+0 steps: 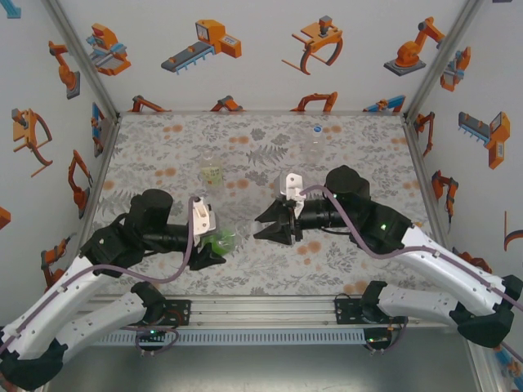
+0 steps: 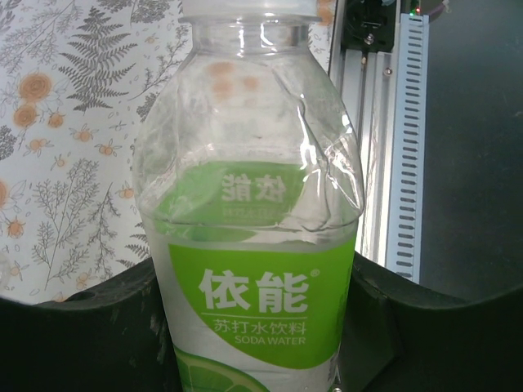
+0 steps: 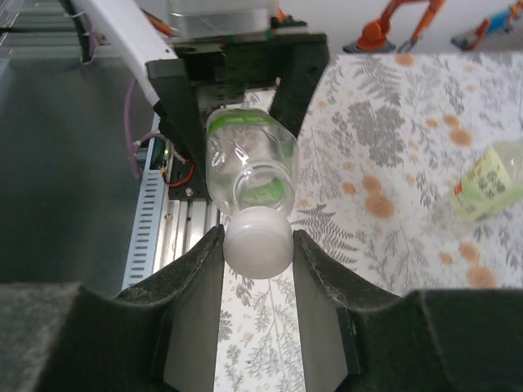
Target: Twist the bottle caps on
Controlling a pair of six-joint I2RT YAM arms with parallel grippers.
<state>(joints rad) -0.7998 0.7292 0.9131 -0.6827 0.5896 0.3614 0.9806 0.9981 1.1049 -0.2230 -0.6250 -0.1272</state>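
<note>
My left gripper (image 2: 257,314) is shut on a clear bottle with a bright green label (image 2: 249,204), held well above the table's near middle (image 1: 221,239) and tilted toward the right arm. My right gripper (image 3: 258,249) is shut on a white bottle cap (image 3: 258,241), which sits against the mouth of that bottle (image 3: 249,159). The same cap shows at the neck's top (image 2: 249,8). The two grippers (image 1: 211,245) (image 1: 265,229) face each other. A pale yellow-green bottle (image 1: 212,173) and a colourless bottle (image 1: 315,139) stand farther back.
The floral table cover (image 1: 270,278) runs to a metal rail (image 1: 261,310) at the near edge. The pale yellow-green bottle (image 3: 489,180) lies right of the right gripper's view. Enclosure walls ring the table.
</note>
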